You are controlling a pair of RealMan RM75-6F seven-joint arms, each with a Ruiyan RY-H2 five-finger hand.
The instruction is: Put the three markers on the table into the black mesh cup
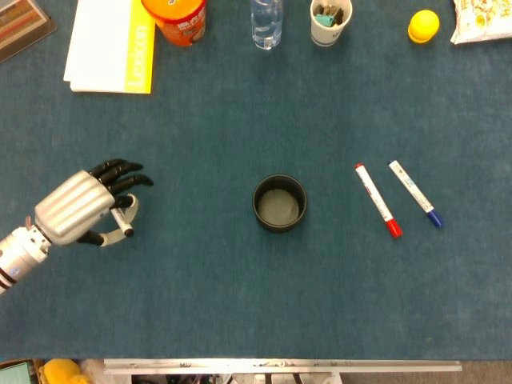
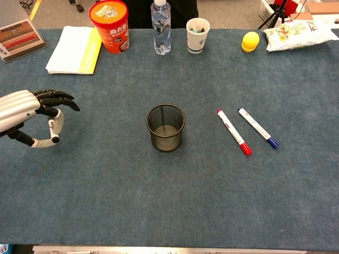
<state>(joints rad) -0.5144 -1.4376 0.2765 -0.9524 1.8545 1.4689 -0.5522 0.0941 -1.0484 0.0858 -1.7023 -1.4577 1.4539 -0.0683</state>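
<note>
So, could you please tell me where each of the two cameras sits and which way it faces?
Head view: high above the table, looking almost straight down into the mesh cup; only the left robot hand, gripping a marker, shows.
Chest view: lower, at the near table edge, looking forward and down, so the cup's side shows; the same hand is at left.
Both show the red marker and blue marker right of the cup.

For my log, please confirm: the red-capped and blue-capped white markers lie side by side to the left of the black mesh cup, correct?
Not quite: the red-capped white marker and blue-capped white marker lie side by side to the right of the black mesh cup, as the chest view shows.
</note>
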